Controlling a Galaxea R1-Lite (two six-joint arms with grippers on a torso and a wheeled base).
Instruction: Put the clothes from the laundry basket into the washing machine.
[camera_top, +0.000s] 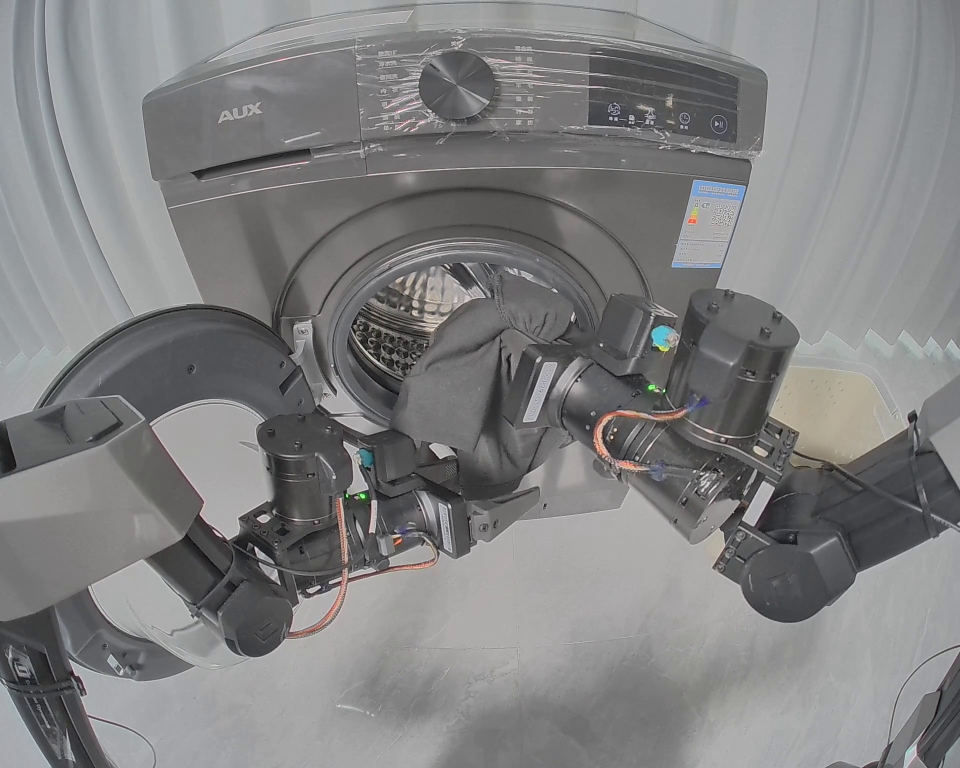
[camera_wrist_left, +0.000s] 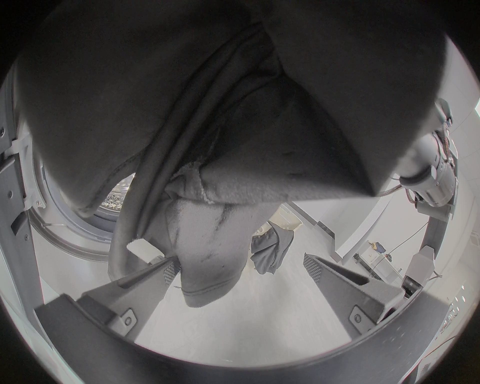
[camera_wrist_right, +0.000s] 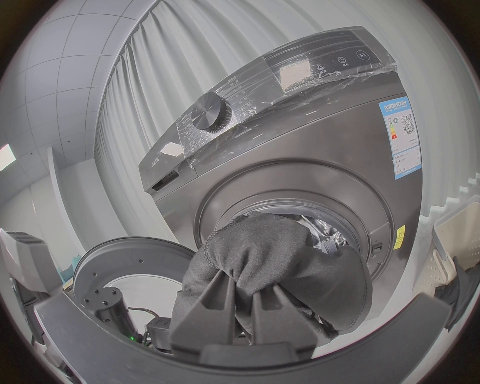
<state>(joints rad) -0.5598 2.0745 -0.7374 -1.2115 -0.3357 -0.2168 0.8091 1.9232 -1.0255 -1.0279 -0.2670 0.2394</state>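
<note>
The right hand (camera_wrist_right: 243, 294) is clamped on a dark garment (camera_top: 470, 390) at the washer (camera_top: 450, 200) mouth. Part of it drapes over the rim at about 4 o'clock; the top already reaches into the drum (camera_top: 400, 320) mouth. The left hand (camera_wrist_left: 239, 260) hangs wide and empty just under the drooping cloth. The door (camera_top: 170, 370) is swung out at 9 o'clock. The basket (camera_wrist_right: 455, 235), at the washer's 3 o'clock, has another dark piece (camera_wrist_right: 457, 295) hanging from it, so I judge this load half placed, with more left. The floor (camera_top: 560, 620) is pale and smooth, with a grey curtain (camera_top: 860, 150) behind.
</note>
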